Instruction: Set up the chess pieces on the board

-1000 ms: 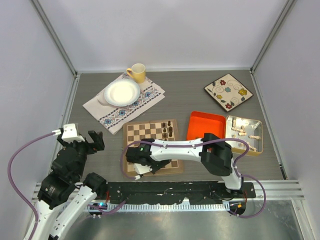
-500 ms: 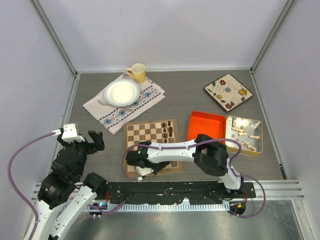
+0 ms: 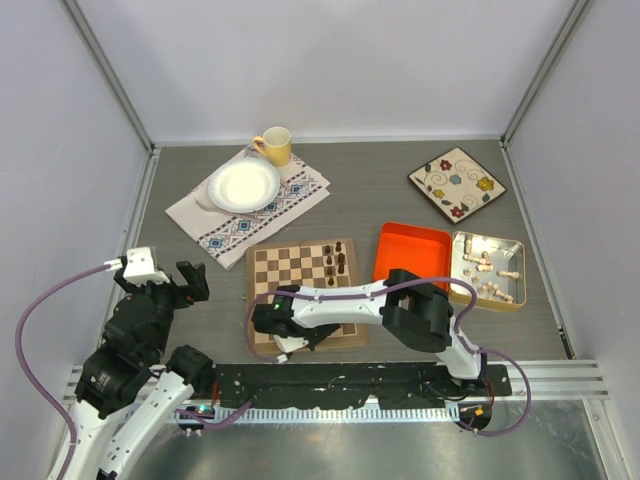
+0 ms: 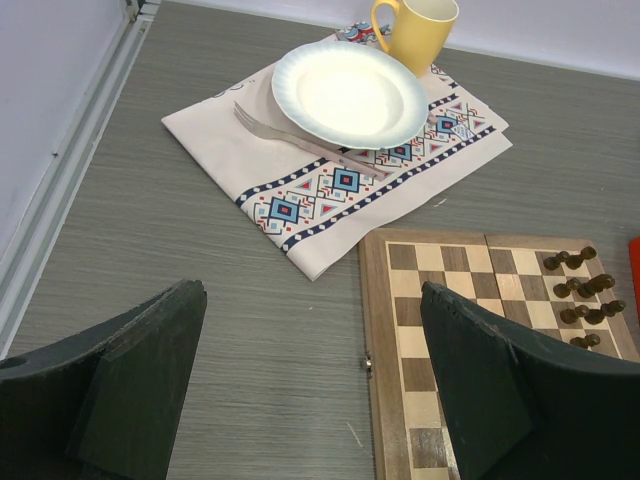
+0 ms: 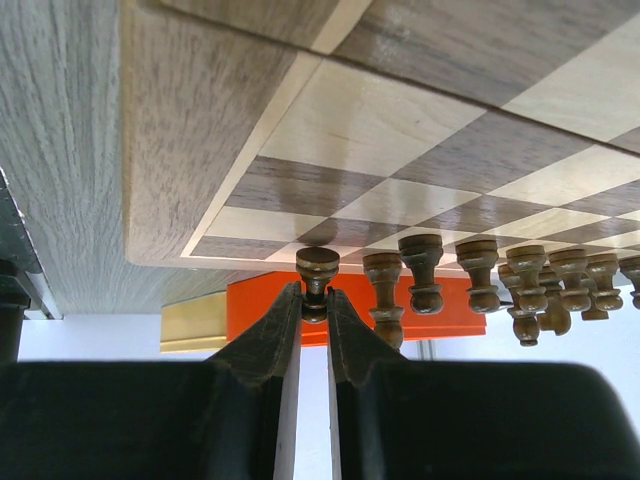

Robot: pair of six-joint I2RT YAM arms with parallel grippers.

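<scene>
The chessboard [image 3: 290, 265] lies in the middle of the table. Several dark chess pieces [image 3: 335, 260] stand at its far right end; they also show in the left wrist view [image 4: 580, 300] and the right wrist view [image 5: 480, 270]. Pale pieces [image 3: 490, 268] lie in a tin at the right. My right gripper [image 3: 290, 338] is low over the board's near right part. In the right wrist view, which looks along the board [image 5: 400, 150] upside down, the right gripper [image 5: 315, 300] is shut on a dark pawn [image 5: 317, 265]. My left gripper [image 4: 315, 390] is open and empty over the bare table left of the board [image 4: 430, 330].
An orange tray [image 3: 412, 252] and the tin [image 3: 512, 295] stand right of the board. A patterned cloth [image 3: 225, 225] with a white plate [image 3: 243, 185], a fork and a yellow mug [image 3: 275, 146] lies at the back left. A floral plate [image 3: 456, 183] sits at the back right.
My right arm's elbow has swung a little to the left and the wrist has settled slightly lower over the board's near part. The left arm has not moved.
</scene>
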